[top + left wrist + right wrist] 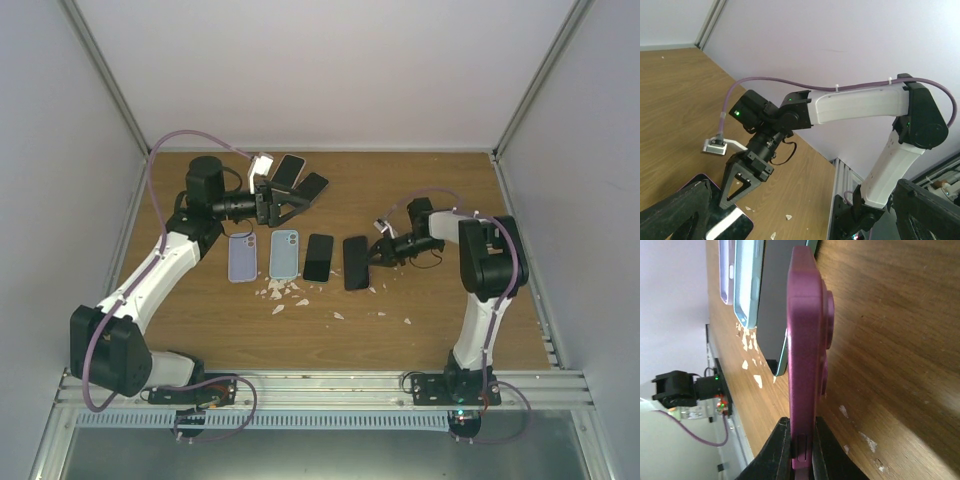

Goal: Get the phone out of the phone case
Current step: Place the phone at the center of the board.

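Here, right fingers (pixel 772 455) pinch the magenta phone (pixel 805 340) by one edge; left fingers (pixel 927 212) gape wide.

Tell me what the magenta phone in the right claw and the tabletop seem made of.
The magenta phone: probably metal or hard plastic, metallic sheen; even colour, rounded edges, no glare. The tabletop: wood or wood-look laminate, slight sheen; brown grain streaks, which one is unclear.
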Tool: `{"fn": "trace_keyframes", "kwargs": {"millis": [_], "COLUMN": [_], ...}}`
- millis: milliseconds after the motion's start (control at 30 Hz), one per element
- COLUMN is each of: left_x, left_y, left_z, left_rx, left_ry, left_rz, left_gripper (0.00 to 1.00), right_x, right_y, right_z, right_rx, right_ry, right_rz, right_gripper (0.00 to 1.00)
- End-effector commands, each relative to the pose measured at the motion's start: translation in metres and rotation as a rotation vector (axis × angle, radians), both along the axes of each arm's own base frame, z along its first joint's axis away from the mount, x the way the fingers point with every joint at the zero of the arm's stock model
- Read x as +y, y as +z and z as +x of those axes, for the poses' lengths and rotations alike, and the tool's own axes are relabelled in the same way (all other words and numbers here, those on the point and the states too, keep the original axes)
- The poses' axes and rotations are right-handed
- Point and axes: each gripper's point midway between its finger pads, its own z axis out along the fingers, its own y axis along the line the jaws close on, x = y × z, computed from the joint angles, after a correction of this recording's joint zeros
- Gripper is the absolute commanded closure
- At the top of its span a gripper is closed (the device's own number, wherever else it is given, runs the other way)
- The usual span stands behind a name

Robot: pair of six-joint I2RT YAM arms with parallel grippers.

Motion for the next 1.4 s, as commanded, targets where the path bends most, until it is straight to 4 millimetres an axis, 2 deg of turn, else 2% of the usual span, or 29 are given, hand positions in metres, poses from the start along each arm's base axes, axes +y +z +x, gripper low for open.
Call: {"fn": "trace_keyframes", "kwargs": {"millis": [0, 267, 533, 633, 767, 833, 1000, 1133, 1233, 1367], "left_x": [0.002, 0.002, 0.004, 0.005, 0.007, 0.009, 0.017, 0.026, 0.03, 0.036], "left_y": [0.007, 0.002, 0.0, -0.001, -0.002, -0.003, -0.008, -0.008, -0.009, -0.011], "left_z": [0.007, 0.008, 0.008, 0.008, 0.009, 0.01, 0.019, 0.027, 0.032, 0.04], "left_rx": [-0.048, -0.039, -0.037, -0.036, -0.035, -0.036, -0.041, -0.069, -0.093, -0.119], "left_ry": [0.015, 0.02, 0.027, 0.031, 0.044, 0.056, 0.118, 0.176, 0.21, 0.254], "left_rz": [0.0, 0.003, 0.005, 0.006, 0.01, 0.018, 0.061, 0.112, 0.153, 0.204], "left_gripper": [0.01, 0.01, 0.01, 0.01, 0.01, 0.01, 0.01, 0.01, 0.01, 0.01], "right_x": [0.004, -0.002, -0.012, -0.011, -0.012, -0.014, -0.021, -0.03, -0.035, -0.04], "right_y": [0.005, -0.012, -0.023, -0.023, -0.022, -0.02, -0.015, -0.001, 0.006, 0.016], "right_z": [0.004, 0.011, 0.02, 0.022, 0.024, 0.024, 0.024, 0.027, 0.029, 0.031], "right_rx": [0.021, 0.077, 0.106, 0.109, 0.1, 0.09, 0.041, -0.037, -0.081, -0.121], "right_ry": [0.015, -0.013, -0.046, -0.044, -0.045, -0.047, -0.062, -0.078, -0.087, -0.098], "right_rz": [0.075, 0.079, 0.083, 0.091, 0.073, 0.057, -0.025, -0.101, -0.143, -0.171], "right_gripper": [1.0, 0.94, 0.96, 0.93, 0.7, 0.63, 0.37, 0.13, 0.01, 0.0]}}
